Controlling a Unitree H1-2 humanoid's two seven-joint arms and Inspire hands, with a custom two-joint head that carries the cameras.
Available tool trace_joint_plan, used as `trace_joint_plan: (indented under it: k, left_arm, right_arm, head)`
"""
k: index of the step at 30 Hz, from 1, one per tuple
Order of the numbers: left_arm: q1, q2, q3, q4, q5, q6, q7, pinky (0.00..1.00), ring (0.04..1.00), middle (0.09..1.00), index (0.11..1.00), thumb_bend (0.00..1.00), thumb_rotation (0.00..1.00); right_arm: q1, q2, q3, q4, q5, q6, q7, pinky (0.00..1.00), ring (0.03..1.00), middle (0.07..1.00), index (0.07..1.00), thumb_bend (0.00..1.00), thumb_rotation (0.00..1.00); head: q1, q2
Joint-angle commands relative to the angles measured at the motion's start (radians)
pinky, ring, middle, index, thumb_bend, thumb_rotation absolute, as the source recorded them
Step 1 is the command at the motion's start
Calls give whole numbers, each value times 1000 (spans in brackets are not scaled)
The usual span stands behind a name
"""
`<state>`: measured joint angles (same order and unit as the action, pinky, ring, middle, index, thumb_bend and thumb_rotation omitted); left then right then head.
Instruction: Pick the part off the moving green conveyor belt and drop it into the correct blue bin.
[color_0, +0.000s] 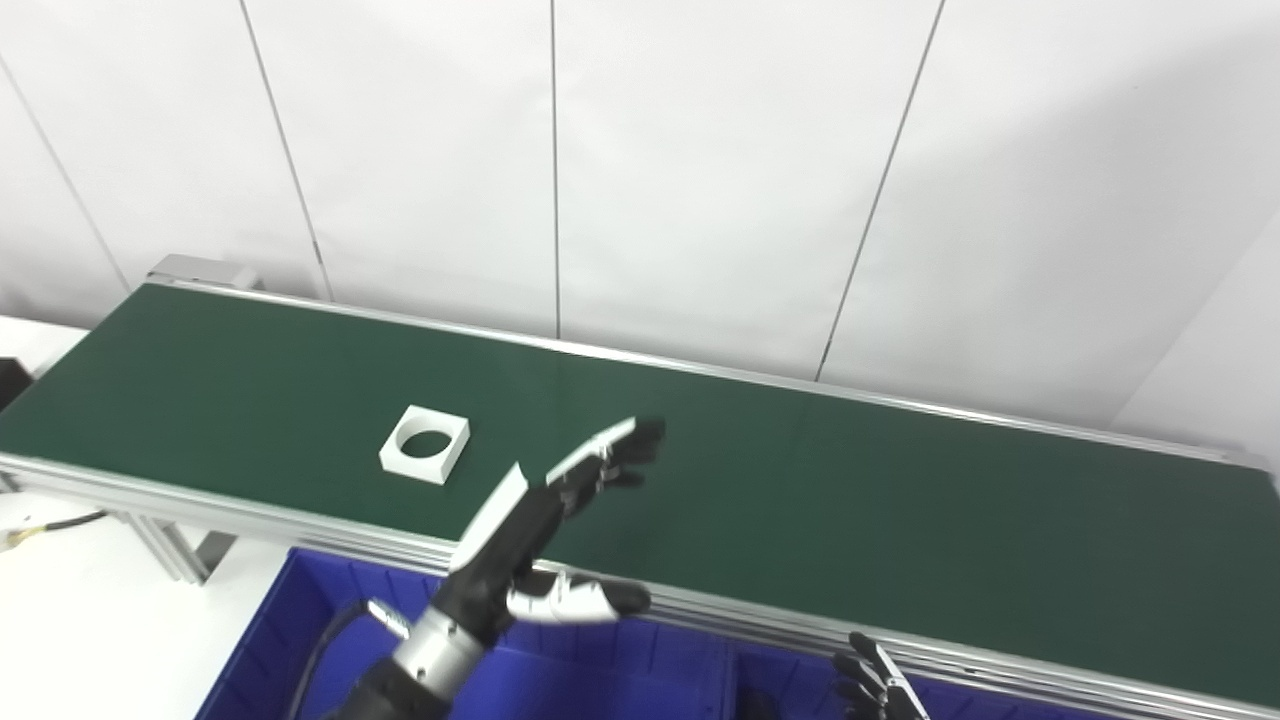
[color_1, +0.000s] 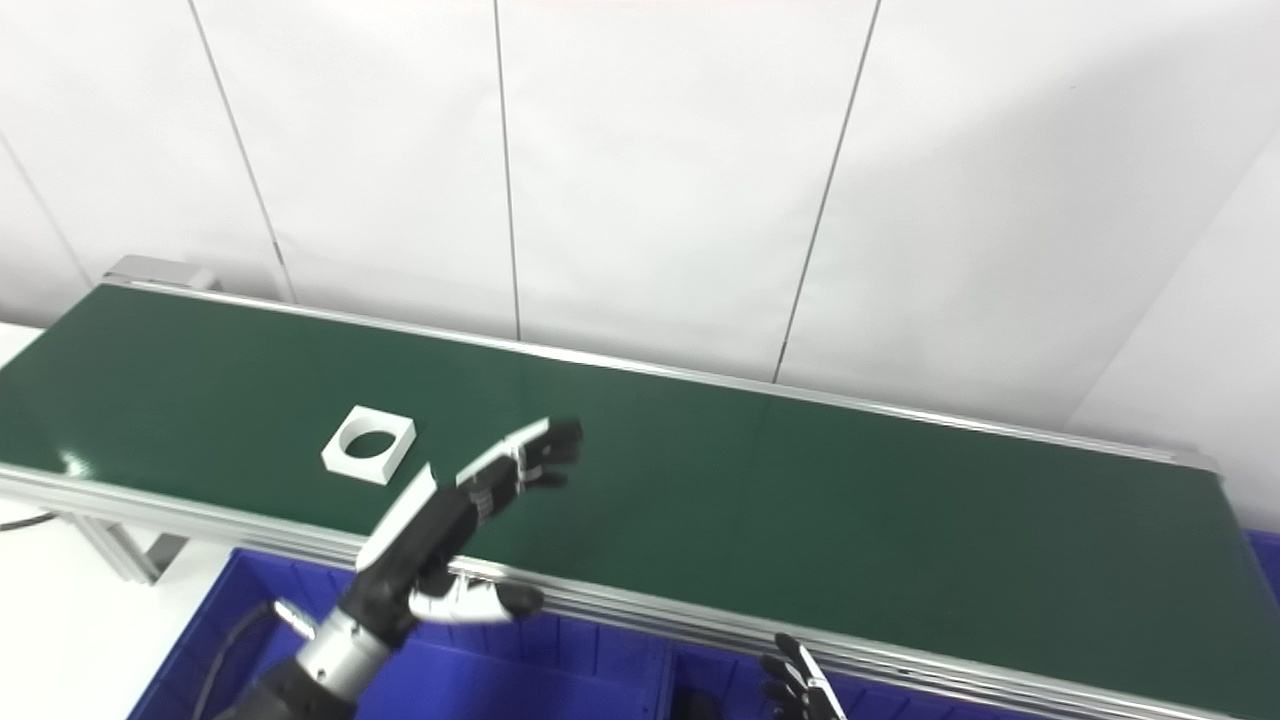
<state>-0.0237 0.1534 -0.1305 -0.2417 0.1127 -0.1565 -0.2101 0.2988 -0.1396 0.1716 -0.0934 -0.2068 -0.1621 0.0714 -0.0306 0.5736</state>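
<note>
A white square part with a round hole (color_0: 425, 443) lies flat on the green conveyor belt (color_0: 800, 480), left of centre near the front edge. My left hand (color_0: 555, 525) is open and empty, fingers stretched out over the belt's front edge, to the right of the part and apart from it. My right hand (color_0: 878, 688) shows only its fingertips at the bottom edge, below the belt; I cannot tell whether it is open or shut. The part also shows in the right eye view (color_1: 368, 444).
Blue bins (color_0: 300, 620) stand below the belt's front rail, with a divider (color_0: 735, 680) between compartments. The belt has aluminium rails (color_0: 300, 520) and a leg at the left. A white panelled wall stands behind. A cable (color_0: 50, 527) lies on the white surface at left.
</note>
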Motion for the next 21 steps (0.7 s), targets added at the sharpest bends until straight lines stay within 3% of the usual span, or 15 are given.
trace_joint_plan:
  k: [1, 10, 21]
  left_arm:
    - [-40, 19, 18, -17, 5, 21, 5, 833, 913, 948, 916, 739, 509]
    - [-183, 82, 40, 86, 107, 105, 9, 930, 965, 976, 938, 768, 463]
    - [-308, 135, 28, 294, 207, 123, 21, 940, 992, 1000, 956, 826, 381]
  right_arm:
    - [-2, 1, -8, -16, 26, -77, -6, 796, 844, 874, 951, 650, 767]
    - [-5, 7, -10, 4, 65, -131, -4, 835, 849, 867, 998, 654, 754]
    - [-23, -6, -21, 40, 84, -176, 5, 843, 846, 866, 1000, 655, 771]
  head:
    - [1, 1]
    - [-5, 25]
    - [31, 35]
